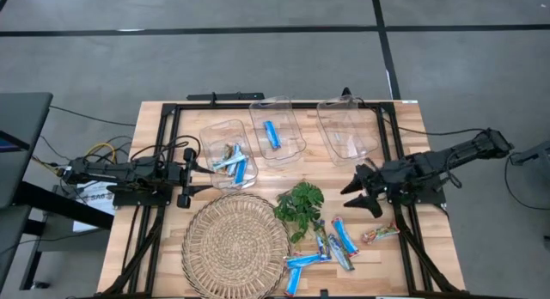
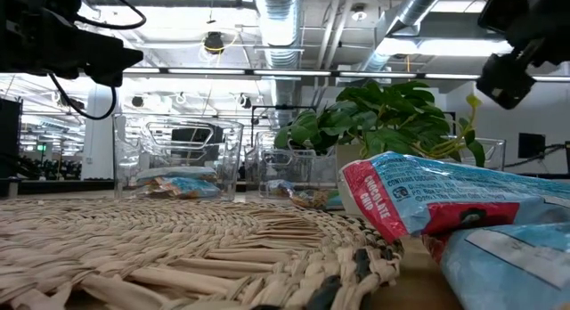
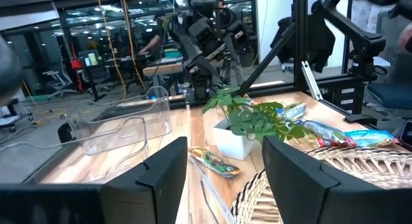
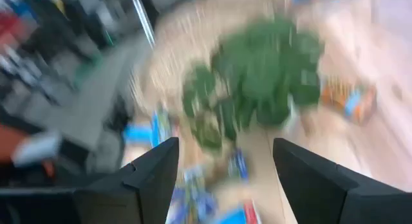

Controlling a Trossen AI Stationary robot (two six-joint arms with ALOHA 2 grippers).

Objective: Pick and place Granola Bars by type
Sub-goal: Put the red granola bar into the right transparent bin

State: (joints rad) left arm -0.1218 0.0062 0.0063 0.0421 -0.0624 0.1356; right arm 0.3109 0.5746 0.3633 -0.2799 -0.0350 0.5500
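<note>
Left of the plant (image 1: pixel 300 204), the left gripper (image 1: pixel 191 174) hangs with fingers half open and empty, beside the bin (image 1: pixel 225 153) that holds a few bars. Loose bars (image 1: pixel 331 243) lie just past the plant. The right gripper (image 1: pixel 354 189) hovers to its right, fingers apart, holding nothing.

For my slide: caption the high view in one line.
Open left gripper and right gripper flank three clear bins; loose granola bars lie beside the plant.
</note>
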